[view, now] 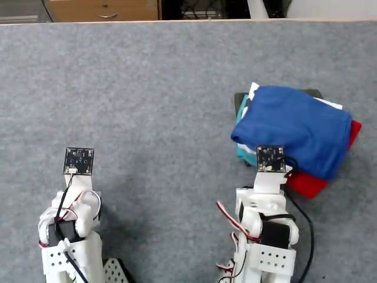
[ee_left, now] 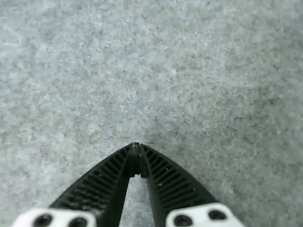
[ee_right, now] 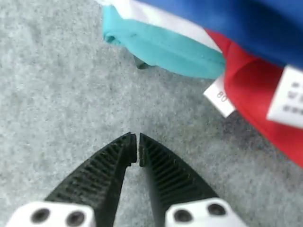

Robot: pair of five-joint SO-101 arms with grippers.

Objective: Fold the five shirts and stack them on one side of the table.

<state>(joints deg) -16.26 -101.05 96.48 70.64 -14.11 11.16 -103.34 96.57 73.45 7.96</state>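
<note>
shirt stack (view: 283, 147) on right arm's side of grey table (view: 147, 88), blue shirt (view: 297, 127) topmost | left gripper (ee_left: 136, 147) closed tight, holding nothing | right gripper (ee_right: 134, 142) closed, holding nothing, near stack

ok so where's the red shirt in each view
high view: the red shirt sticks out under the blue shirt, at the stack's edge beside the right arm.
left wrist view: the left gripper, shut, above grey table cover.
right wrist view: red shirt beyond the shut right gripper, under the blue.
shared landmark: the teal shirt next to the red.
</note>
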